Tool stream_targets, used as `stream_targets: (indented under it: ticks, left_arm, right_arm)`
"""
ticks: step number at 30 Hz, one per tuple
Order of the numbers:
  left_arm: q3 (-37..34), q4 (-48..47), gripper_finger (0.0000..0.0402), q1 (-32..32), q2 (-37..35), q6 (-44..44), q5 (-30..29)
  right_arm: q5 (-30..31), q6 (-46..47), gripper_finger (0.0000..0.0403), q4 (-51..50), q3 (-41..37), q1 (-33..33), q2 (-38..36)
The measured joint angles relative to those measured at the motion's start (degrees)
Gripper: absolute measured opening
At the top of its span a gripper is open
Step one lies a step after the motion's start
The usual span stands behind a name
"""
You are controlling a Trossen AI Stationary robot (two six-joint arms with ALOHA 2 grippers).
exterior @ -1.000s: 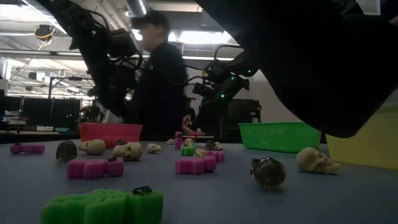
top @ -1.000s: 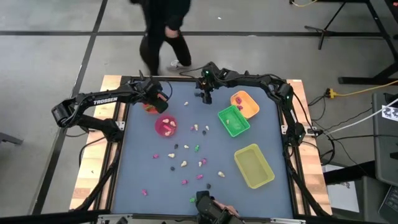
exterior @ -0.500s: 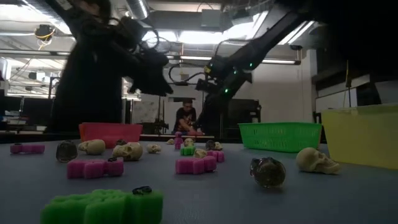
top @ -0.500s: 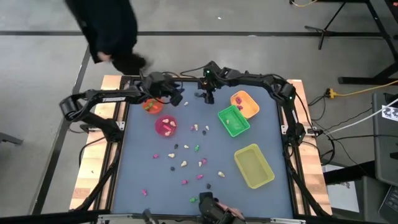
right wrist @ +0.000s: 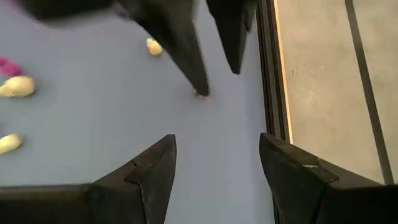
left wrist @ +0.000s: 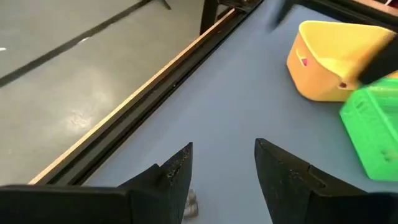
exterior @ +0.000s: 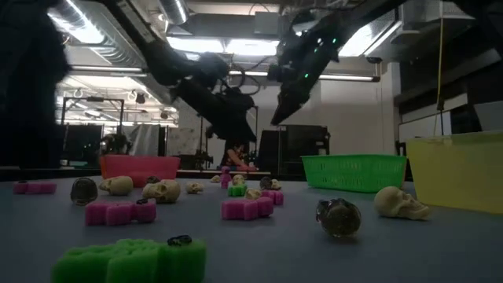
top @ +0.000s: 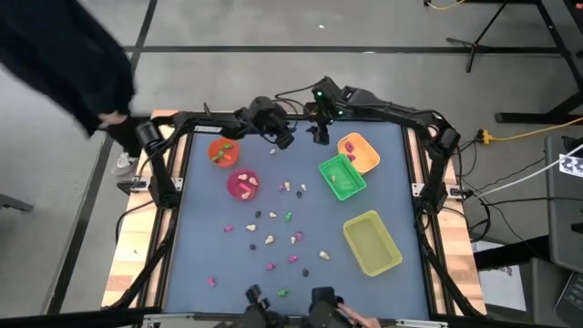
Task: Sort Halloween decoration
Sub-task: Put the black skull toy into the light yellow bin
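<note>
The Halloween decoration, small pink, green, cream and dark trinkets (top: 273,217), lies scattered on the middle of the blue table (top: 209,264). Skulls and pink pieces (exterior: 247,207) show up close in the low view. My left gripper (top: 284,139) hangs open above the far middle of the table, holding nothing. One tiny pale trinket (right wrist: 200,94) lies on the table below its fingertips (right wrist: 186,56). My right gripper (top: 319,135) hangs open just to its right, higher up (exterior: 277,118), also holding nothing.
An orange cup (top: 223,152) and a pink cup (top: 243,184) stand far left. An orange tray (top: 358,150), a green tray (top: 342,176) and a yellow tray (top: 371,241) stand on the right. A person in dark clothes (top: 64,64) is beyond the far-left corner.
My left gripper has swung from above the orange cup toward the table's right, along the far edge, and has tipped closer to level. My right gripper has risen. The person has walked from behind the table toward the left.
</note>
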Motion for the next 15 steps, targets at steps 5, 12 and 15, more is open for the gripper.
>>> stream_targets:
  ticks: [5, 12, 15]
  left_arm:
    - [5.8, -1.9, 0.0157, 0.3, 5.8, 0.6, 0.5]
    - [9.2, -8.9, 0.0157, 0.3, 9.5, 3.6, -0.2]
    - [9.2, -10.1, 0.0157, 0.3, 9.7, 4.5, -1.3]
  right_arm:
    - [0.8, 0.0, 0.0230, -5.3, 0.0, 0.0, -4.3]
    - [0.7, 0.3, 0.0230, -10.2, 0.0, 0.0, -8.6]
    - [0.3, 0.6, 0.0230, -11.0, 0.0, 0.1, -9.5]
